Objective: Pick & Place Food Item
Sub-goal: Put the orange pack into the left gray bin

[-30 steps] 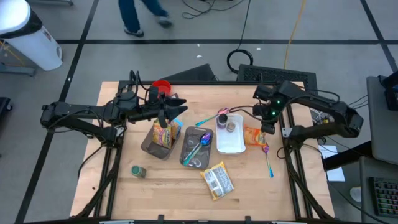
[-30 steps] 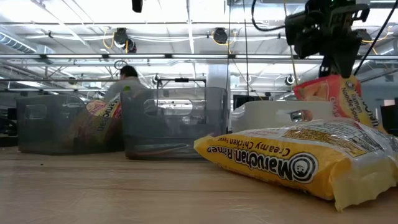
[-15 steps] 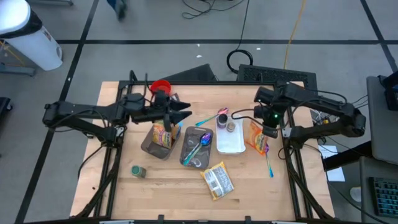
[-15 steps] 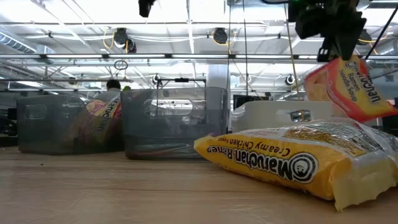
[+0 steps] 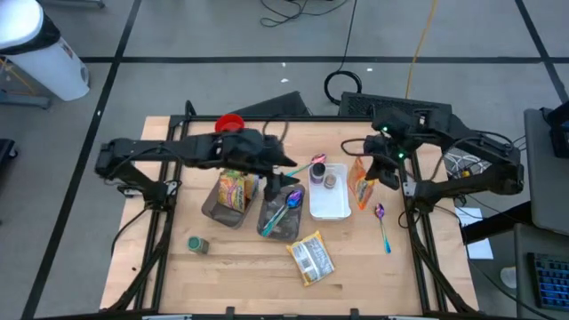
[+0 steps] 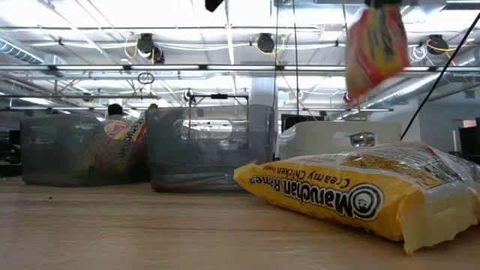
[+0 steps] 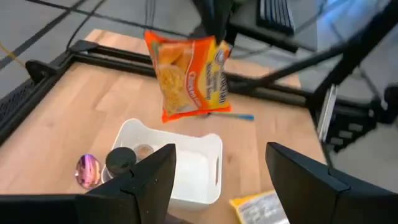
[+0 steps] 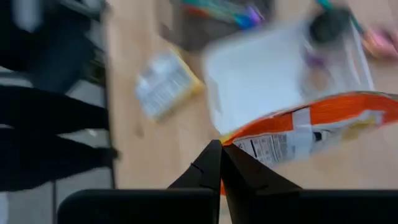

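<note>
My right tool [image 5: 372,171] is clamped on the orange packet [image 5: 359,183], which hangs clear of the desk [image 5: 178,267] beside the white tray [image 5: 325,204]. My left tool [image 5: 286,166], fingers apart and empty, hovers over the grey bins [image 5: 277,218].

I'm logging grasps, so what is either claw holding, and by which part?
The right claw pinches the orange ramen packet by its edge, lifted off the table. The left claw holds nothing.
</note>
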